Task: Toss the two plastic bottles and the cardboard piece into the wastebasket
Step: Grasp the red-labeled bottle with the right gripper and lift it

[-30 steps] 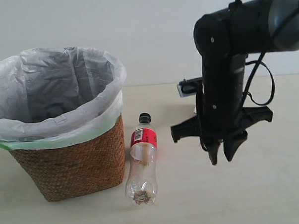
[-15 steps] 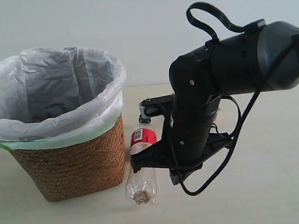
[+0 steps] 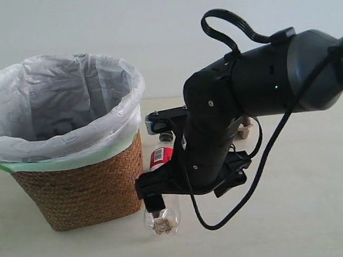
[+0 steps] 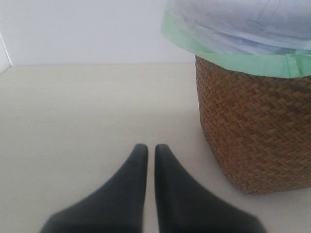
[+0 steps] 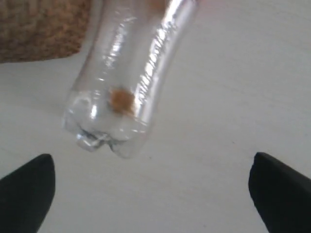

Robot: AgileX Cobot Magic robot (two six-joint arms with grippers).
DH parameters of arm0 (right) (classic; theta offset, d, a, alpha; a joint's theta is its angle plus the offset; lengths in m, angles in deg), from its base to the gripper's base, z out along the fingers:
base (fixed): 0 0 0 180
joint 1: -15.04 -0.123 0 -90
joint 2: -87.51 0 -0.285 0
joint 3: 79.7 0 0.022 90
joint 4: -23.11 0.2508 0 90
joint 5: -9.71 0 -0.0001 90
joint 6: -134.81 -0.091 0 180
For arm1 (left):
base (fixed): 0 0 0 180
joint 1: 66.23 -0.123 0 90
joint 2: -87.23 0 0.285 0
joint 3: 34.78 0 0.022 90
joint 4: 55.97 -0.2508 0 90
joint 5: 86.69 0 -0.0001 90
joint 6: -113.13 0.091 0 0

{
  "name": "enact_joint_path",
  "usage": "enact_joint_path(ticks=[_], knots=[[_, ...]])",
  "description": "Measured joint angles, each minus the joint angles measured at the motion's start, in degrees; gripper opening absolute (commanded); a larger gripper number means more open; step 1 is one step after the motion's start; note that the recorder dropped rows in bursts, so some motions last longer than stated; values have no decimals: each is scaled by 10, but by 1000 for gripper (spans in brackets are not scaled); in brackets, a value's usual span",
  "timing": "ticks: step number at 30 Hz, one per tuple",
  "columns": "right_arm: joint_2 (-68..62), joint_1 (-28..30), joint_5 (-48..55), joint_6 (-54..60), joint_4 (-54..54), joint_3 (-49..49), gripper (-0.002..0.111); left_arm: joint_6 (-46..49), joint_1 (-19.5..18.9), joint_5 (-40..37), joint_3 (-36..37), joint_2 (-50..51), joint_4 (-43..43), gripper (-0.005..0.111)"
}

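With jaws spread wide and empty above the red-labelled bottle [image 5: 126, 73], the right gripper [image 5: 150, 167] should centre on its clear body and straddle it squarely before closing.

The wastebasket [image 3: 77, 189] is an upright brown woven wicker basket, tapering downward, lined with a translucent white bag with a pale green edge. The clear bottle [image 3: 160, 157], red label and black cap, lies on its side just beside the wastebasket. Only a tan edge of the cardboard piece [image 3: 244, 129] shows, well apart from the wastebasket, beyond the bottle.
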Motion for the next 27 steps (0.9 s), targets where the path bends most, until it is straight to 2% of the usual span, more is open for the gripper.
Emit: enact_joint_path(ticks=[22,24,27], knots=[[-89,-13,-157,-53,4,0,90,0,0,0,0,0,0,5],[-97,-13,-156,-54,-1,0,82,0,0,0,0,0,0,5],[-100,-13,-144,-55,-18,0,55,0,0,0,0,0,0,5]])
